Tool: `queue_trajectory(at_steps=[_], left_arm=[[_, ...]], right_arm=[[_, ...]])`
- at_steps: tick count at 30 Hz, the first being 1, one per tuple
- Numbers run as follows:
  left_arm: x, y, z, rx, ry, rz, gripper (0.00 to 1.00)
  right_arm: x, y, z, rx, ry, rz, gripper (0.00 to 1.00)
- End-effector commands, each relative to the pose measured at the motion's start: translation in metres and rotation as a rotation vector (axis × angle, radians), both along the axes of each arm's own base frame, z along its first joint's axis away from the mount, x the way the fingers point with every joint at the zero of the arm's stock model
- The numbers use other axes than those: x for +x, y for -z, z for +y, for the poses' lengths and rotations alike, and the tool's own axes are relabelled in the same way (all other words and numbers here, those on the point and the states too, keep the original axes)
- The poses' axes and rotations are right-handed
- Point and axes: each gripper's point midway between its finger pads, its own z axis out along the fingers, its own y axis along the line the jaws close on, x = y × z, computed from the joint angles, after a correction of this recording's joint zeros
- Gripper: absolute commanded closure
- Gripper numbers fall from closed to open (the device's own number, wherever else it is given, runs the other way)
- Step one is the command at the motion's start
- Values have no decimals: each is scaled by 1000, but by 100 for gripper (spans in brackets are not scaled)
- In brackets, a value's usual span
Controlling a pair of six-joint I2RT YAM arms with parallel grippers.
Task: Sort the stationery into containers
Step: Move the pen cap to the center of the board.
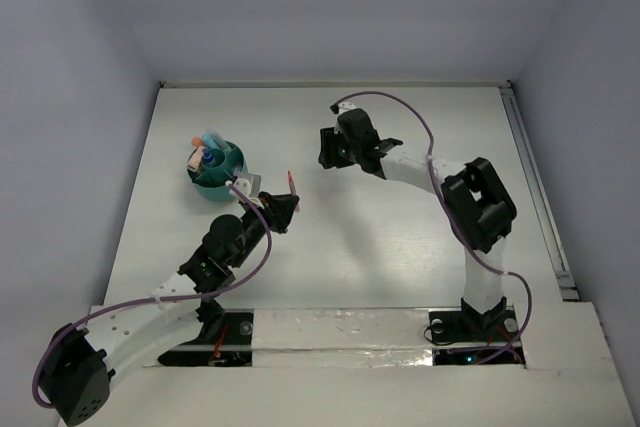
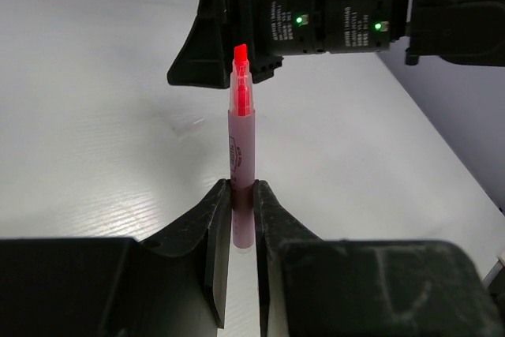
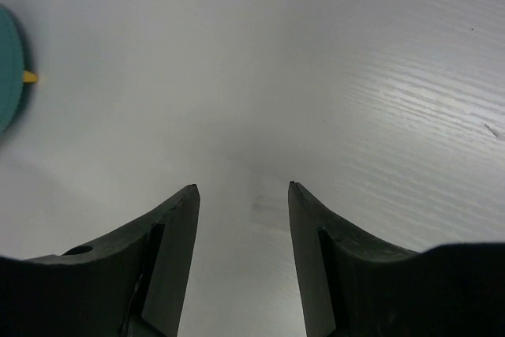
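**Pink marker in the left grip, pot close by**

Top view: my left end effector is clamped on a pink marker, lifted off the counter with the tip pointing away from the arm bases. The teal pot sits just to its left and a little farther back, with several pens already standing in it. I judge the short carry to the pot is the step in hand. The right end effector hovers well clear toward the centre, so the path leftward looks open. The counter's left edge is near the pot.

Left wrist view: the fingers pinch the marker low on its barrel, leaving most of its length free to drop into a compartment. The right arm looms behind the tip, so I would not push forward.

Right wrist view: the right end effector is spread wide and empty above bare counter; the pot's rim shows at the left edge.
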Motion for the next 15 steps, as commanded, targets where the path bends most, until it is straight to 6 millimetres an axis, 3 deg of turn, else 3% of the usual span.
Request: queue_trajectory(at_steps=[1, 2, 4, 6, 7, 9, 10, 11, 12, 15], left_arm=[[-1, -13, -2, -32, 15, -38, 100], [-1, -12, -3, -30, 17, -36, 100], [-1, -12, -3, -31, 19, -37, 100], [-1, -12, -3, -32, 20, -36, 100], [-2, -11, -3, -31, 22, -35, 100], [-2, -12, -5, -34, 28, -36, 100], [-2, -13, -5, -35, 29, -38, 100], [-2, -12, -6, -36, 34, -36, 100], [-2, -13, -6, -38, 32, -36, 100], [-2, -11, -6, -34, 34, -33, 100]], right_arm=[[-6, -38, 2, 116, 50, -15, 45], [-17, -27, -1, 119, 48, 20, 47], [-29, -28, 2, 172, 37, 57, 51], [-48, -10, -5, 168, 31, 120, 63], [-48, -17, -2, 200, 28, 104, 66], [-56, -8, -7, 191, 32, 131, 68], [-58, -5, -8, 190, 34, 140, 65], [-61, -1, -8, 184, 34, 156, 54], [-65, 3, -7, 189, 25, 176, 49], [-67, 11, -4, 211, 25, 197, 40]])
